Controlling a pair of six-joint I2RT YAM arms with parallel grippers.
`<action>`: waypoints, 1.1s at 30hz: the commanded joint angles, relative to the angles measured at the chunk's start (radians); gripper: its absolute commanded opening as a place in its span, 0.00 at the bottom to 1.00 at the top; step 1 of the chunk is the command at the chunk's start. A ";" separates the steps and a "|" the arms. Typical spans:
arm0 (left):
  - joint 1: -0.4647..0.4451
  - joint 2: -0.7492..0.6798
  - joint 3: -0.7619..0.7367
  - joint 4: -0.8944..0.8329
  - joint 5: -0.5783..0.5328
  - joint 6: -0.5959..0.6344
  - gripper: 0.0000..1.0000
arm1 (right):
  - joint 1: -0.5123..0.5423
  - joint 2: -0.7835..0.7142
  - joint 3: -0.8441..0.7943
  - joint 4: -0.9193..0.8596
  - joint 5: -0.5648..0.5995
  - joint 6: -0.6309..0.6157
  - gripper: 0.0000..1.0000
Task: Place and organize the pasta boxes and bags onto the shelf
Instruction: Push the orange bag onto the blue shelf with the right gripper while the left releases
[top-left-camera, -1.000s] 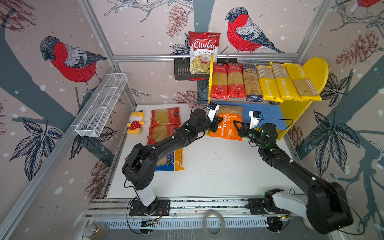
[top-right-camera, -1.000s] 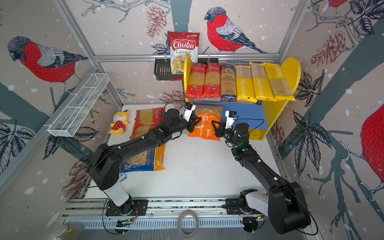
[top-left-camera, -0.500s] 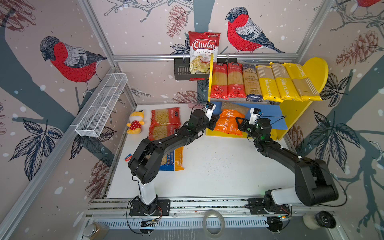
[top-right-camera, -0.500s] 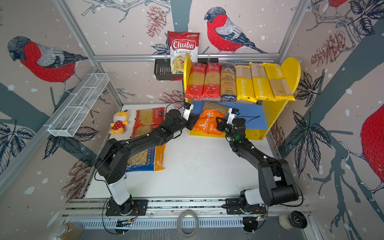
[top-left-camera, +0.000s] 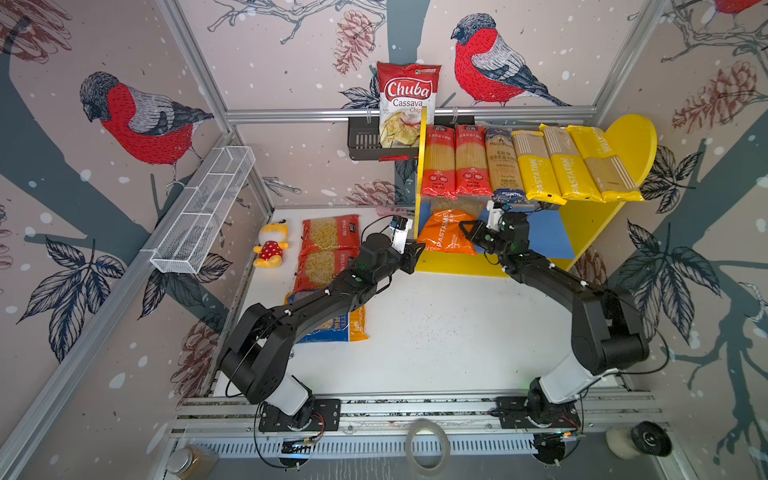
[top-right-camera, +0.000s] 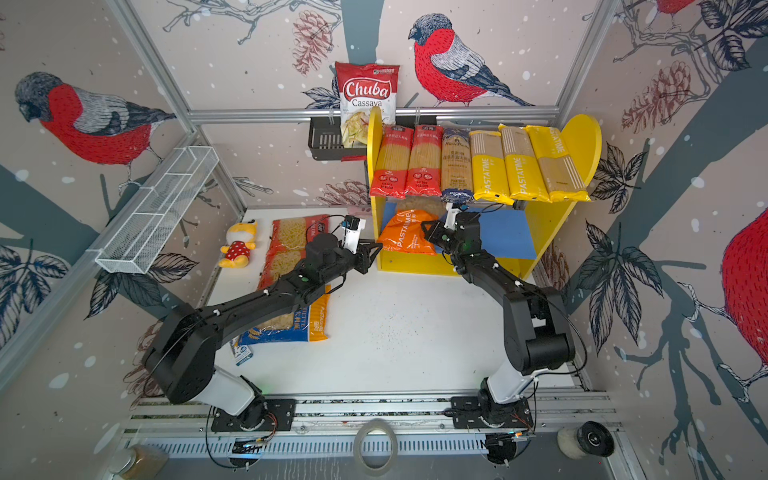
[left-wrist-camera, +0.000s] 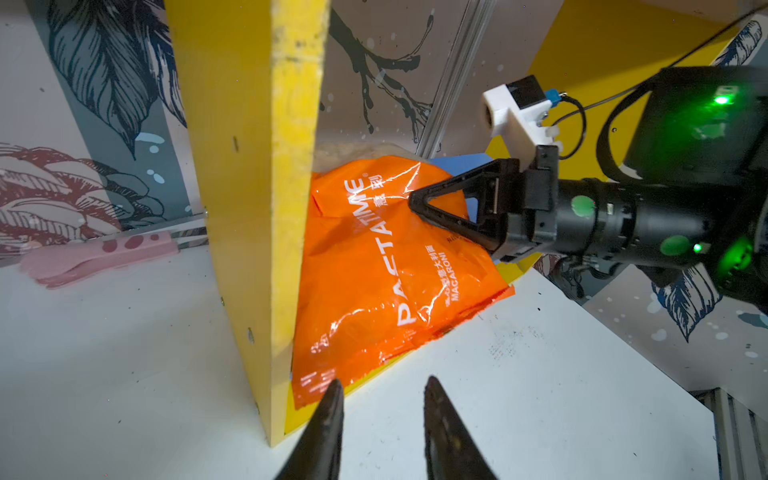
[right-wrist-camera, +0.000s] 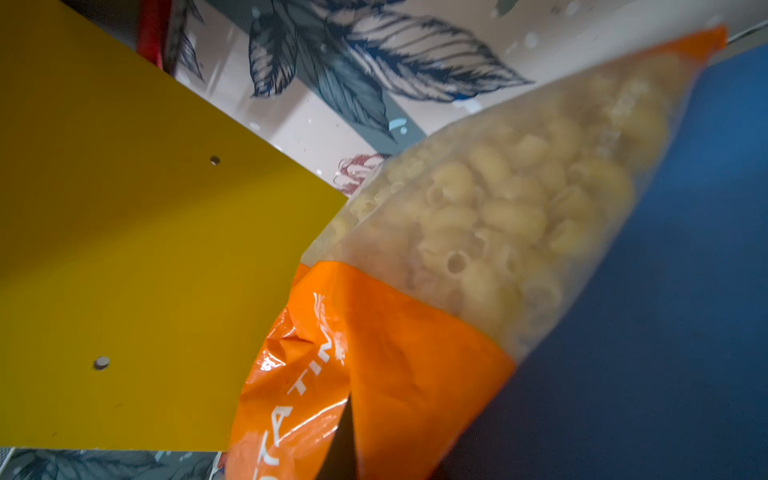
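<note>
My white tabletop (top-left-camera: 436, 332) sits between bird-papered walls (top-left-camera: 137, 124). Six spaghetti packs (top-left-camera: 500, 166) lie on the yellow shelf's (top-left-camera: 631, 137) upper board: two red, one dark-blue, three yellow. One orange macaroni bag (top-left-camera: 446, 232) leans on the blue lower board (top-left-camera: 548, 232), pinched by my right gripper (left-wrist-camera: 411, 199). My left gripper (left-wrist-camera: 383, 381) hangs empty, jaws apart. On the table lie two red macaroni bags (top-left-camera: 328, 232) and one blue-yellow bag (top-left-camera: 345, 328).

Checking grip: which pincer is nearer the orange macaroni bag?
Right. The right pincer is shut on the orange macaroni bag; the left pincer stands open just off its corner.
</note>
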 joint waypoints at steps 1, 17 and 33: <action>0.000 -0.026 -0.027 0.038 -0.009 -0.019 0.33 | 0.003 0.040 0.039 -0.131 -0.034 -0.055 0.30; -0.003 -0.097 -0.100 0.033 0.001 -0.065 0.34 | 0.034 -0.191 -0.193 -0.132 0.055 0.115 0.77; -0.034 -0.169 -0.161 0.034 -0.037 -0.100 0.34 | 0.043 -0.180 -0.210 0.082 -0.048 0.313 0.31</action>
